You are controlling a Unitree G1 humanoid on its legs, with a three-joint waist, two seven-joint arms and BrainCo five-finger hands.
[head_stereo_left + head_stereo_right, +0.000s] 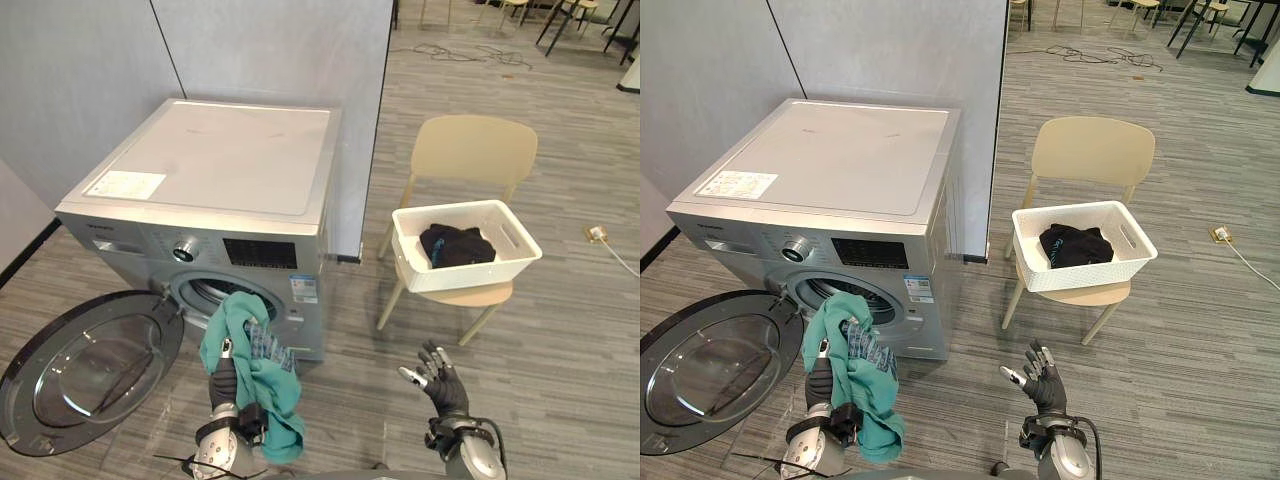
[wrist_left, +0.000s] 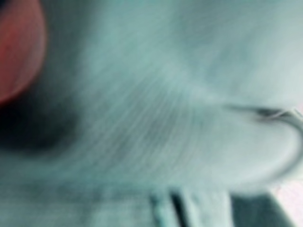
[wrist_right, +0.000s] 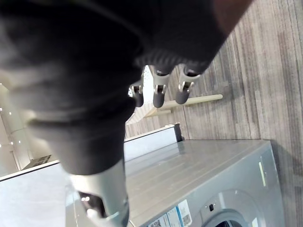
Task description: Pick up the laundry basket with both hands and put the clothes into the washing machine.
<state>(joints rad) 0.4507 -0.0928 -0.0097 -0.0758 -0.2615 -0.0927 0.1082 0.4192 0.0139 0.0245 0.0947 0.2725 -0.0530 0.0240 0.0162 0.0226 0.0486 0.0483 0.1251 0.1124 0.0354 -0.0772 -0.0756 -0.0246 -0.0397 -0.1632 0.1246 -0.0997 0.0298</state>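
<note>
My left hand is raised in front of the washing machine's round drum opening, shut on a teal garment. The garment drapes over the hand and wrist, and its top reaches the opening's lower rim. It also covers the left wrist view as teal cloth. The white laundry basket stands on a beige chair to the right, with dark clothes inside. My right hand hovers open low over the floor, between the machine and the chair, holding nothing.
The silver washing machine stands against a grey partition, with its round glass door swung open to the left near the floor. Wood-look floor spreads around the chair. A cable and plug lie at the far right.
</note>
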